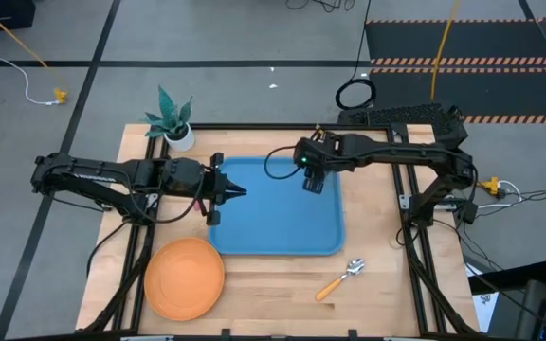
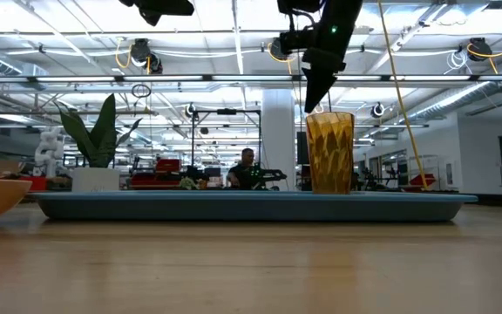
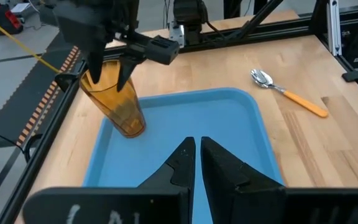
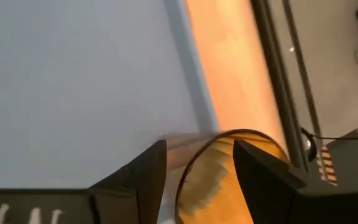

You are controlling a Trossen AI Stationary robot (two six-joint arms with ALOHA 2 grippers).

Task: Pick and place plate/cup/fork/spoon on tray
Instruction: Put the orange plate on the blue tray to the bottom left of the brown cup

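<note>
The amber cup stands upright on the blue tray, near its far right corner; it also shows in the left wrist view. My right gripper is open and points down over the cup, one finger on either side of the rim. My left gripper is shut and empty, hovering over the tray's left edge. The orange plate lies on the table at the front left. The spoon lies in front of the tray's right corner. The fork does not plainly show. My right gripper has its open fingers at the cup's rim, coming from above. I cannot tell whether they touch it. The cup stands on its base on the tray.
A white pot with a green plant stands at the table's far left corner. Most of the tray's floor is bare. Bare wood lies between the plate and the spoon.
</note>
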